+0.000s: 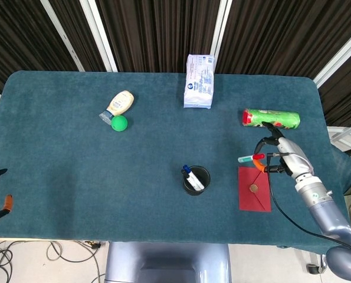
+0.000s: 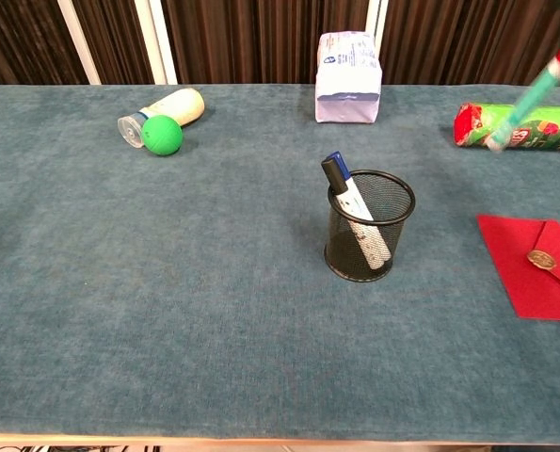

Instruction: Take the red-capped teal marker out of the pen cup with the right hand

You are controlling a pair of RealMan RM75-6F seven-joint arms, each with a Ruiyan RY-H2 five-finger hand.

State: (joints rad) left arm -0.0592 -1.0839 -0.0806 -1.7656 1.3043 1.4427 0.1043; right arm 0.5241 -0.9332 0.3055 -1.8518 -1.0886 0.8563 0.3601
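Slim teal marker (image 1: 248, 158), red-capped, in right hand (image 1: 283, 154)

Teal marker (image 2: 529, 101) tilted in the air at the right edge, clear of the mesh pen cup (image 2: 369, 226), its upper end cut off by the frame. Cup upright on the blue cloth, a blue-capped marker (image 2: 347, 193) leaning inside. Red envelope (image 2: 534, 264) lies right of the cup; green can (image 2: 515, 126) lies behind it.
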